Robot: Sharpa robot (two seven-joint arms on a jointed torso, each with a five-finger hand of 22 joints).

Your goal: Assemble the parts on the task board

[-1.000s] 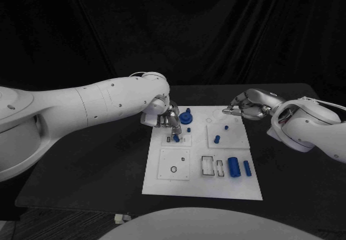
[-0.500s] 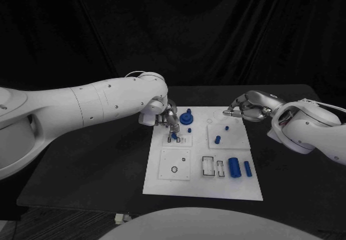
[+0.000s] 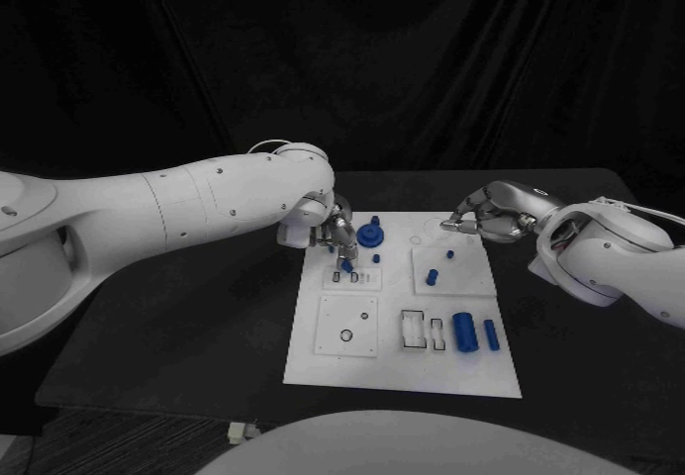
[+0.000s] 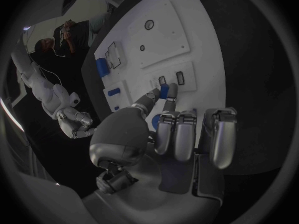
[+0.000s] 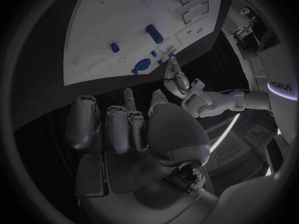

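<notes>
The left hand (image 3: 332, 236) pinches a small blue part (image 4: 164, 91) just above the little slots on the task board (image 3: 404, 374), so that piece is not in yet. The right hand (image 3: 483, 217) waits curled up with nothing in it beside the board's far corner. Some blue parts already stand on the board, but the big blue cylinder (image 3: 462, 330) near the board's front edge still lies loose, so I think lots is left.

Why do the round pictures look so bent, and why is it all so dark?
Wrist views: a fisheye lens curves the straight edges of the white task board, inside a dark circular frame. Head view: edges stay straight; the black table and black backdrop swallow the light, so only the board and the white arms stand out.
</notes>
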